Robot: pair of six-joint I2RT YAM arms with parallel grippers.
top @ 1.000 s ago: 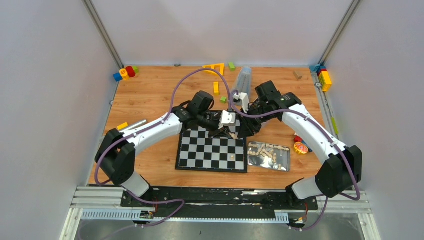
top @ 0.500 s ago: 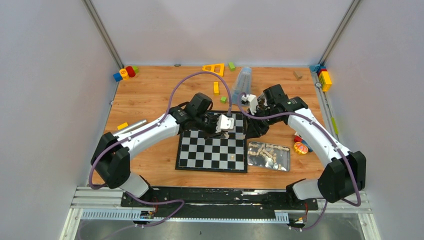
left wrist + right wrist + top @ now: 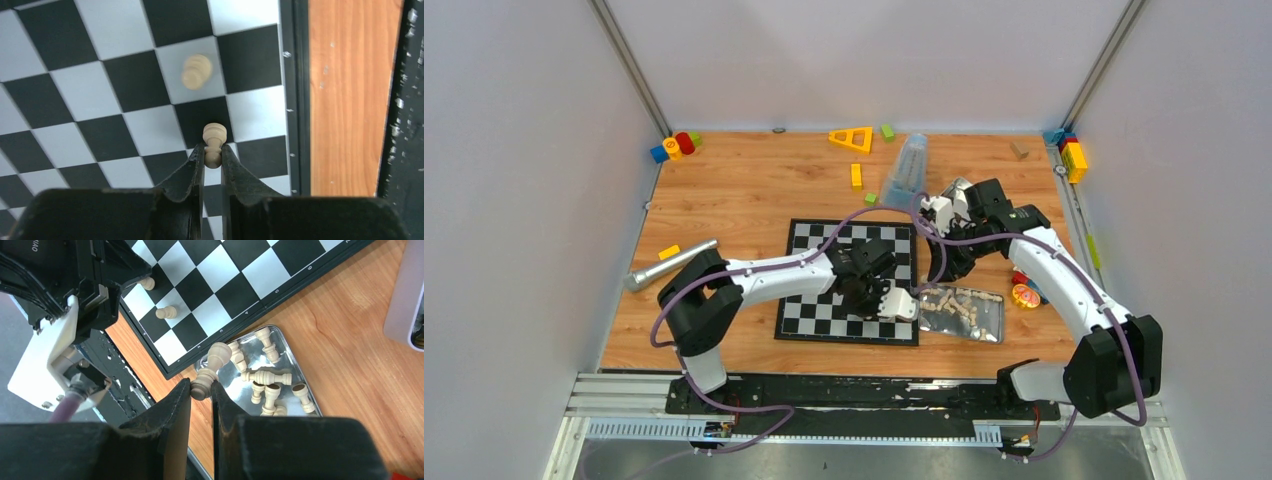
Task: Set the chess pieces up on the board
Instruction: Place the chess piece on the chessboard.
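— What is the left gripper (image 3: 212, 154) doing?
— It is clamping a pawn (image 3: 214, 134) by the board's (image 3: 85, 90) rim, near a second pawn (image 3: 196, 71).
— And the right gripper (image 3: 201, 388)?
— It is pinching a larger piece (image 3: 216, 360) by its base, over the tin (image 3: 291, 359) holding loose pieces (image 3: 270, 376) just beside the board.

1. Left arm (image 3: 769, 275): stretched low and rightward; left gripper (image 3: 212, 152) fingers (image 3: 195, 170) nipped on a pawn (image 3: 214, 140) (base past the tips).
2. Right arm (image 3: 1064, 275): elbow bent; right gripper (image 3: 201, 387) fingers pinching a chess piece (image 3: 214, 365) (by its base).
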